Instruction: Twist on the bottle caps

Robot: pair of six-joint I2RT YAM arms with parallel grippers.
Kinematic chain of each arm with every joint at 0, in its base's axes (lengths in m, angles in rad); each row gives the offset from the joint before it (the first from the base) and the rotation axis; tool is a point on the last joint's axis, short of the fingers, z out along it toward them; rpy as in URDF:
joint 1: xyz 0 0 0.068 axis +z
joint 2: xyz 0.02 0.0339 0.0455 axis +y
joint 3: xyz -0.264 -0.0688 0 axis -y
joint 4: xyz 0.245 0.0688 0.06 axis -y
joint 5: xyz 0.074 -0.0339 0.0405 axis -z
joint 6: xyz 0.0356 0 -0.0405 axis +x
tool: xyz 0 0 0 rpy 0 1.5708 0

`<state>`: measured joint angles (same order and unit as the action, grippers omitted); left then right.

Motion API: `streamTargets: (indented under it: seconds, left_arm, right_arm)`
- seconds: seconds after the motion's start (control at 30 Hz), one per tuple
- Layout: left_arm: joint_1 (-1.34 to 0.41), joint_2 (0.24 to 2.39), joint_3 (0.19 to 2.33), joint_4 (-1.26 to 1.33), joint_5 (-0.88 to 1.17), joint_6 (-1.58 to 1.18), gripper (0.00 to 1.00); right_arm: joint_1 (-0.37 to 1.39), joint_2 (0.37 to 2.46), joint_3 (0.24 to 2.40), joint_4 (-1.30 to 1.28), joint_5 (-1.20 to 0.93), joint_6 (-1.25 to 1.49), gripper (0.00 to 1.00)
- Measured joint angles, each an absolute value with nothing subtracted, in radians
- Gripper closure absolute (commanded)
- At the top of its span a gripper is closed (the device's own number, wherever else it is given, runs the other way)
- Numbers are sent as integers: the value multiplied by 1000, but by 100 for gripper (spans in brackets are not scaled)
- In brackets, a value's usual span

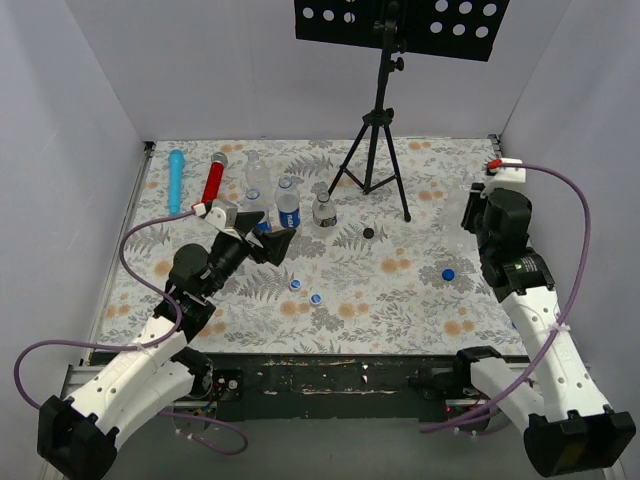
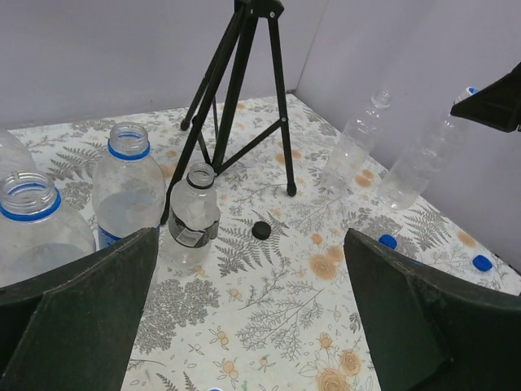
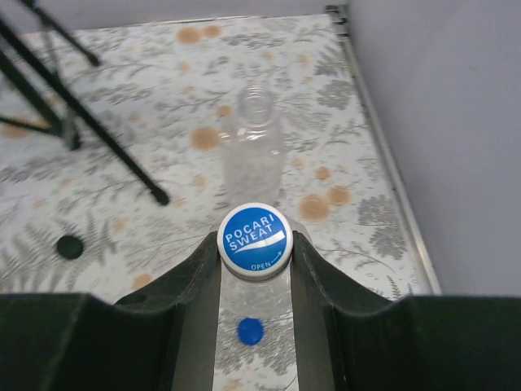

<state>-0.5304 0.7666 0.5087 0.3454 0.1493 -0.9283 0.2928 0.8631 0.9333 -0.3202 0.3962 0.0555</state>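
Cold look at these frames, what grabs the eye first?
The blue-and-white Pocari Sweat cap, pinched between the fingers of the right gripper atop a clear bottle near the table's right edge. Next, the black tripod at the far middle, and the uncapped bottles clustered before the open left gripper.

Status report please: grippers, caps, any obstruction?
Left gripper open, empty. Right gripper shut on Pocari cap atop bottle. Black cap, blue caps loose. Tripod mid-table.
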Motion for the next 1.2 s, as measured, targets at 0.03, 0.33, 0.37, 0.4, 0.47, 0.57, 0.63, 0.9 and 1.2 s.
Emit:
streamTargets:
  seconds: [0.03,0.33,0.37,0.4,0.47,0.57,0.63,0.9,1.2]
  left_arm:
    - [-529,756,509,342,135,-928,2]
    - [-526,707,509,324,27,-908,2]
    - [-526,706,509,321,20,-905,2]
    - [-526,706,509,319,14,-904,2]
    - [-526,701,509,317,3,-897,2]
    - [-525,693,509,318,-4,-889,2]
    - [-525,690,509,318,-4,-885,2]
    - [-525,685,509,322,-3,-871,2]
    - [-525,683,509,323,1,-867,2]
  right_arm:
    - [234,865,918,-304,399,51,99]
    - [-147,994,870,-122,299,101,99]
    - [-165,1019,870,-98,285,105,99]
    - [-180,1046,870,-74,274,107,99]
    - [-202,1091,869,-37,252,110,98]
    - [-225,1146,854,24,223,107,98]
    - [-235,1163,833,58,203,104,97]
    - [-256,1219,809,154,155,81,75]
    - [-256,1237,823,159,125,65,52]
